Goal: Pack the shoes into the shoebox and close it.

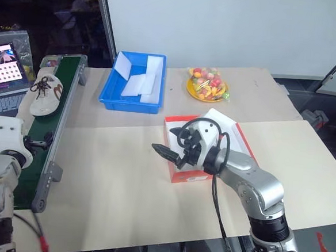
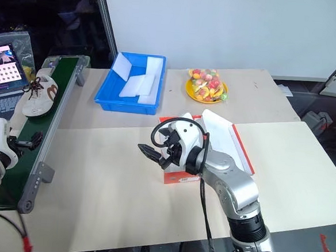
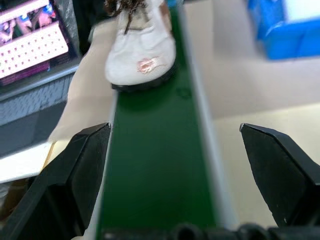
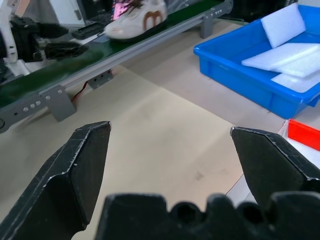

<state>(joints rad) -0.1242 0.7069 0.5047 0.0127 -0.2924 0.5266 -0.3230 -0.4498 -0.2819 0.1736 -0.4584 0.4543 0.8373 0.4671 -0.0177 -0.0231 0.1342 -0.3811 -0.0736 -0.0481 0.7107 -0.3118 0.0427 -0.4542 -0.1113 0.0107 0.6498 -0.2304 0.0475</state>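
Starting at the left gripper point(image 3: 175, 165), the jaws are seen spread wide and empty, aimed along the green conveyor belt point(image 3: 155, 165) toward a whitish shoe point(image 3: 140, 52) lying farther up it, well apart from the fingertips. The right gripper point(image 4: 170, 155) is likewise spread and empty, held above the counter point(image 4: 160, 135) just beside the shoebox point(image 1: 179, 174).

Several risks can be judged from this. The shoe rests partly over the belt's outer edge, so a careless approach could push it off toward the laptop point(image 1: 4, 74) side. Its loose laces could be snagged by a finger, or caught alone instead of the body. The belt's metal side rail point(image 3: 205, 130) could be struck by a low jaw. The right arm is draped over the open box, so the opening would be blocked to a carried shoe.

As to containers: the red shoebox stands open, its white interior largely hidden by the right arm, so its contents cannot be told. White slabs point(image 1: 142, 84) lie in the blue tray point(image 1: 110, 93); coloured sweets or fruit fill the yellow dish point(image 1: 190, 90).
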